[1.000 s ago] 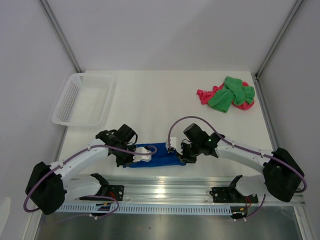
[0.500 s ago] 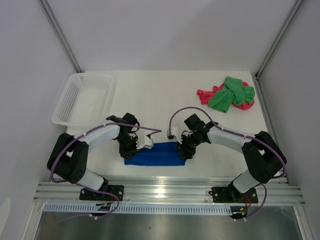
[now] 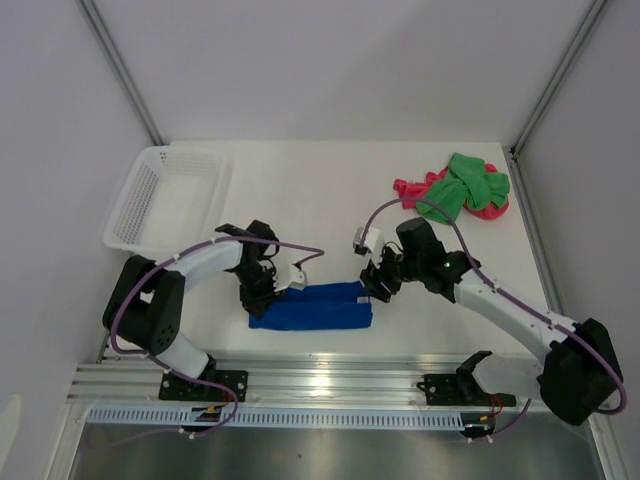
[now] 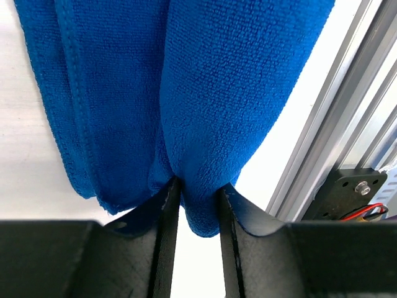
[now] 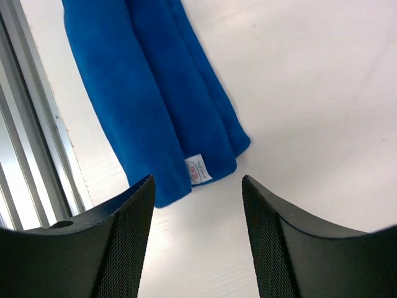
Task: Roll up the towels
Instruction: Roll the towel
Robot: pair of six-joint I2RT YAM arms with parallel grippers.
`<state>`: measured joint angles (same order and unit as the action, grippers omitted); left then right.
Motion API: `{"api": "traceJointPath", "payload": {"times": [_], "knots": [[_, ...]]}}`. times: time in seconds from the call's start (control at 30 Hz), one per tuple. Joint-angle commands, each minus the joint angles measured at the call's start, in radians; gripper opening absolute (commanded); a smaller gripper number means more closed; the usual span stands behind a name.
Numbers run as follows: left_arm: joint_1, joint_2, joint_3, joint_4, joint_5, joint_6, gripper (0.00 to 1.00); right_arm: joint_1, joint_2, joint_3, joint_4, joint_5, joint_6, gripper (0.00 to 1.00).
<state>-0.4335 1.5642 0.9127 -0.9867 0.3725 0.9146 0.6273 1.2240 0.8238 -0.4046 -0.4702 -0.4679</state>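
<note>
The royal blue towel [image 3: 312,306] lies folded into a long strip near the table's front edge. My left gripper [image 3: 268,296] is partly open at its left end; in the left wrist view the blue towel [image 4: 186,93] is between the fingertips [image 4: 169,205]. My right gripper [image 3: 378,285] is open and empty just above the strip's right end; the right wrist view shows that end of the blue towel [image 5: 155,112] with a white label [image 5: 198,169]. The green towel [image 3: 460,186] and pink-red towel [image 3: 412,190] lie crumpled together at the back right.
A white mesh basket [image 3: 168,198] stands at the back left. The aluminium rail [image 3: 330,378] runs along the table's front edge, close to the blue strip. Grey walls enclose the table on three sides.
My right gripper has let go of the blue towel's right end, opened and lifted back a little. The left gripper has begun to open at the left end; the strip has shifted slightly.
</note>
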Motion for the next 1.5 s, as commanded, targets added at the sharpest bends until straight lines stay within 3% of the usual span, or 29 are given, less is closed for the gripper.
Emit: {"api": "traceJointPath", "payload": {"times": [0.0,0.2,0.37,0.77,1.23,1.47], "knots": [[0.010,0.008,0.037,0.016,0.017,0.000,0.34,0.026,-0.075,-0.075,0.152,0.039,0.119,0.61],[0.010,0.022,0.051,0.019,0.005,-0.019,0.36,0.210,-0.051,-0.202,0.393,0.006,0.258,0.35],[0.012,0.023,0.049,0.023,-0.004,-0.031,0.36,0.250,0.055,-0.224,0.530,-0.018,0.294,0.26],[0.033,-0.015,0.060,0.075,-0.061,-0.082,0.41,0.177,0.285,-0.201,0.665,-0.021,0.376,0.21],[0.079,-0.196,0.088,0.152,-0.076,-0.187,0.44,0.117,0.325,-0.215,0.728,-0.042,0.454,0.21],[-0.127,-0.430,-0.217,0.281,-0.205,-0.103,0.51,0.117,0.342,-0.229,0.748,-0.036,0.463,0.22]]}}
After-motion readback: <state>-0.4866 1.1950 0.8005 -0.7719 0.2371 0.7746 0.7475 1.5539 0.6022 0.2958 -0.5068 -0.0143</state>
